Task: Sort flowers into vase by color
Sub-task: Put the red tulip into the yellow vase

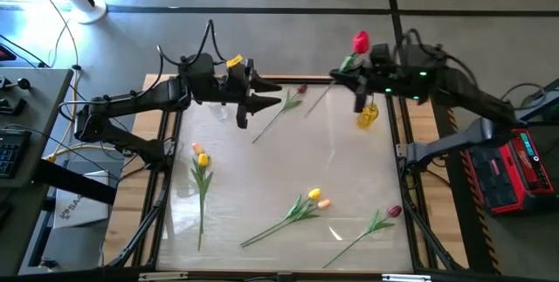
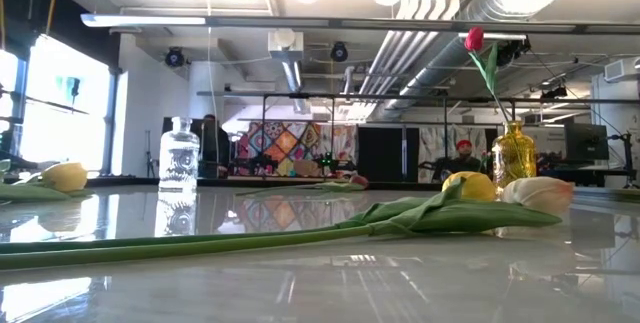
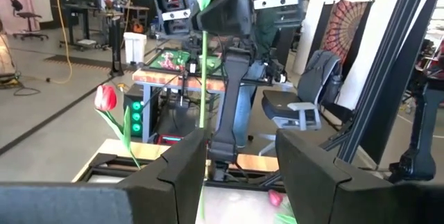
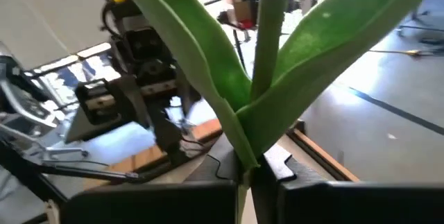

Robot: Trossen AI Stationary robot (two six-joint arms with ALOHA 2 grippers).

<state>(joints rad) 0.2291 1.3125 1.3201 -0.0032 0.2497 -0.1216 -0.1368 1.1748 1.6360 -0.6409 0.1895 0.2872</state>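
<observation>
My right gripper (image 1: pixel 336 79) (image 4: pixel 248 179) is shut on a tulip's green stem, high above the table near its far right corner. That stem (image 3: pixel 203 78) hangs straight below it. A red head (image 1: pixel 360 42) shows just past the gripper. A red tulip (image 2: pixel 475 38) stands with its stem in the yellow vase (image 2: pixel 514 153) (image 1: pixel 367 114). My left gripper (image 1: pixel 262 103) (image 3: pixel 241 141) is open and holds nothing, above the clear glass vase (image 2: pixel 180 158). Yellow (image 1: pixel 201 155), yellow and orange (image 1: pixel 314 199) and maroon (image 1: pixel 393 212) tulips lie flat on the table. My right gripper pinches the stem where the two leaves branch off (image 4: pixel 244 156). The fingers reach level toward the table's left and lie across the stem. The flower is lifted clear and upright, its leaves (image 4: pixel 208 64) rising above the fingers and its bare stem (image 1: pixel 319 99) hanging below. Its head is outside the wrist view.
Another maroon tulip (image 1: pixel 301 90) lies on the table between the two grippers, stem toward the centre. The glossy table top is framed by dark rails (image 1: pixel 162 195). People (image 2: pixel 210 143) sit in the room beyond the far edge. The table's middle is bare.
</observation>
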